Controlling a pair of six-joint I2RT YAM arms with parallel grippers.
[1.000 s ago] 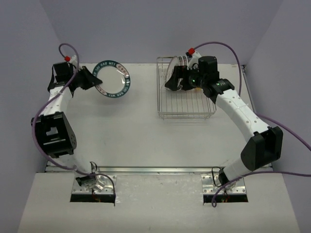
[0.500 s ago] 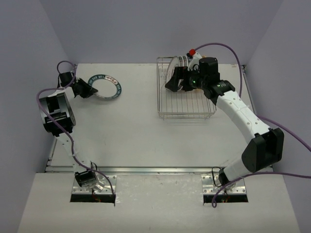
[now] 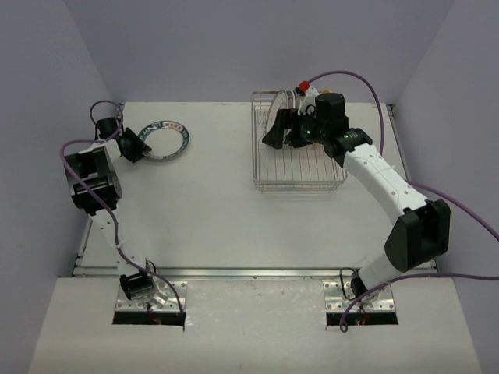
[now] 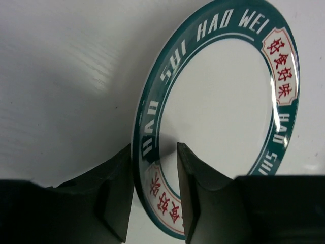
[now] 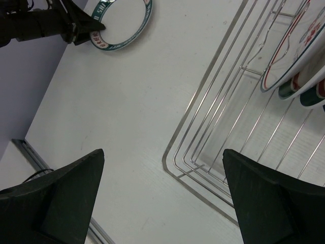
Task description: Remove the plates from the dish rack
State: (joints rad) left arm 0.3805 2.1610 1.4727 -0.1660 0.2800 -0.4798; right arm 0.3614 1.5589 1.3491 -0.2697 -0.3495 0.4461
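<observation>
Several plates (image 5: 292, 56) stand on edge at the far end of the dish rack (image 3: 300, 167), by the table's (image 3: 210, 226) far right corner. Right tool (image 5: 161, 152) gapes wide beside them. Teal-rimmed plate (image 4: 218, 112) lies flat near the far left corner; left tool (image 4: 154, 147) narrow, straddling its rim, contact unclear. Likely glazed: stiff, slick, chippable. Pinch the upper rim.

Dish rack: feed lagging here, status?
Left tool open over unloaded plate. Right tool open at dish rack. Plates upright inside. Nothing in the way.
</observation>
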